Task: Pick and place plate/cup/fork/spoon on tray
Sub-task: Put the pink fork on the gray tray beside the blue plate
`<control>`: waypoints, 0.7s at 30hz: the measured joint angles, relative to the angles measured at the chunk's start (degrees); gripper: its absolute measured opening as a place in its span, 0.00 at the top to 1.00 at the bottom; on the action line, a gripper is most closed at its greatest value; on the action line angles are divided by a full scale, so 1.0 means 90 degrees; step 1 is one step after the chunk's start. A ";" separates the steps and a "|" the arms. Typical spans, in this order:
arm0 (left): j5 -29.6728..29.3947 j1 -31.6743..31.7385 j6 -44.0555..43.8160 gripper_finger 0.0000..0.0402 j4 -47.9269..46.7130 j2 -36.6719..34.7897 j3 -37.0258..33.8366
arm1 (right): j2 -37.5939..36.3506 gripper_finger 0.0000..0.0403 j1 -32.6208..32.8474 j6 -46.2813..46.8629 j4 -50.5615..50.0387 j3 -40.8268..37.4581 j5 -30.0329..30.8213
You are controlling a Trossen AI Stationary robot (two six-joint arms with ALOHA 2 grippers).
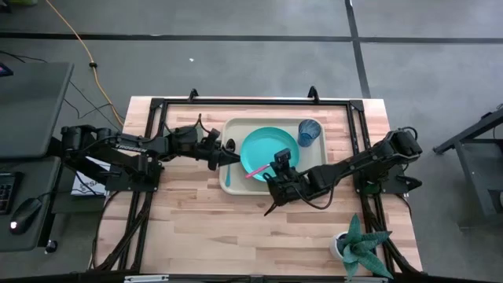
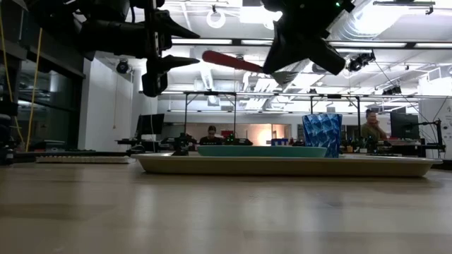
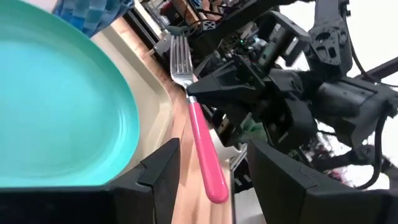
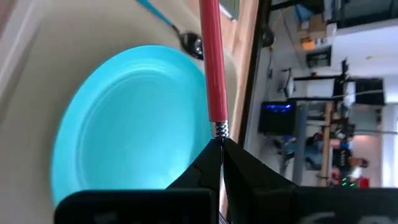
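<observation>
- Right gripper [image 1: 274, 174], centre of the high view, is clamped on the fork [image 1: 256, 171] near its tines, carrying it raised over the plate for a handover.
- Left gripper [image 1: 226, 155] hangs part open and empty at the tray's left edge.
- Plate [image 1: 269, 155], cup [image 1: 309, 132] upper right, spoon [image 1: 229, 169] lower left: all on the tray.

Turquoise plate [image 1: 266, 149], faceted translucent blue cup [image 1: 308, 132], red-pink-handled fork [image 1: 259, 171], light-blue-handled spoon [image 1: 228, 177], beige tray [image 1: 236, 126].
</observation>
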 joint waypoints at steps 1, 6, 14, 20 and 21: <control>-0.0027 0.0000 -0.0082 0.58 -0.0004 0.0000 0.0000 | 0.0000 1.00 0.0000 -0.0145 0.0083 0.0000 0.0042; -0.0089 0.0000 -0.0404 0.58 -0.0059 0.0000 0.0000 | 0.0000 1.00 -0.0044 -0.0833 0.0545 0.0000 0.0384; -0.0186 -0.0085 -0.0435 0.58 0.0092 0.0332 0.0005 | 0.0239 1.00 -0.0251 -0.1910 0.1400 0.0000 0.0586; -0.0185 -0.0083 -0.0433 0.58 0.0368 0.0643 0.0000 | 0.0425 1.00 -0.0386 -0.2121 0.1588 -0.0002 0.0548; -0.0185 -0.0083 -0.0433 0.58 0.0352 0.0706 0.0000 | 0.0425 1.00 -0.0391 -0.2127 0.1673 -0.0002 0.0537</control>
